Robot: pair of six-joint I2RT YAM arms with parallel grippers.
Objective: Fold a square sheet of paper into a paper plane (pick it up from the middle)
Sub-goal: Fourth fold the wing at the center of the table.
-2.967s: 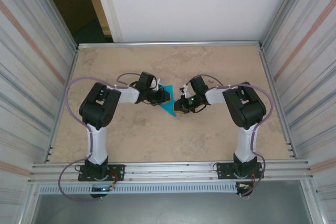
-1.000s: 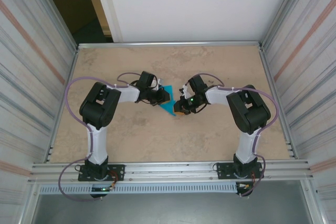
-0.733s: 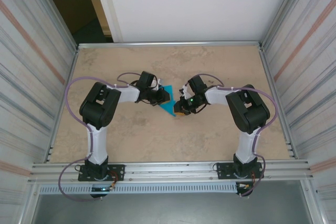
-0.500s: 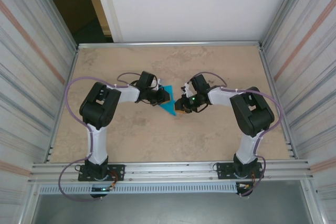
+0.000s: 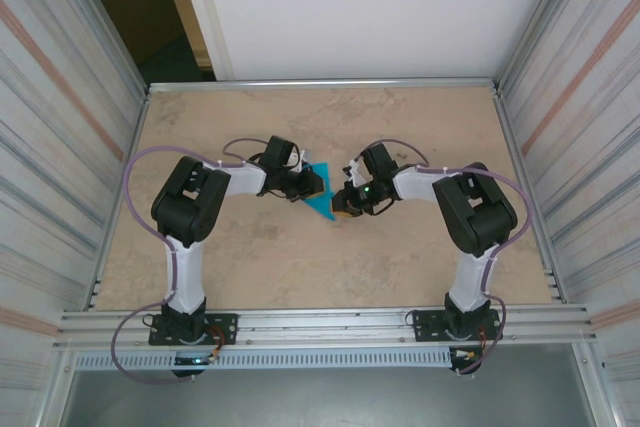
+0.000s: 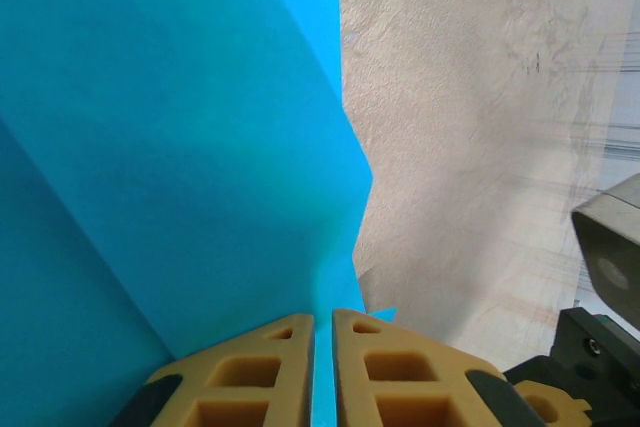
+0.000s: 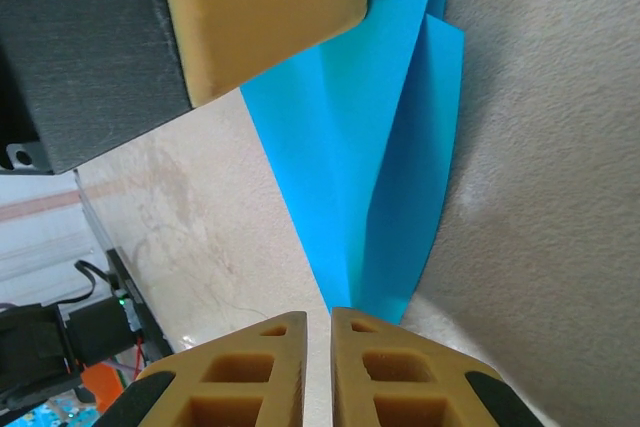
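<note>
Top external: paper in same place

Black-white arms, tan pincers

No readable text, label or number — turquoise paper plain, unmarked.

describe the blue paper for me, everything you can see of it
The turquoise paper is thin, plain and unmarked, folded into a pointed wedge with overlapping flaps and sharp creases. It sits mid-table over the beige tabletop, between the two arms. The left gripper is shut on one edge, a blue sliver showing between its fingers. The right gripper is slightly open at the narrow tip; it is not pinching the tip.
</note>
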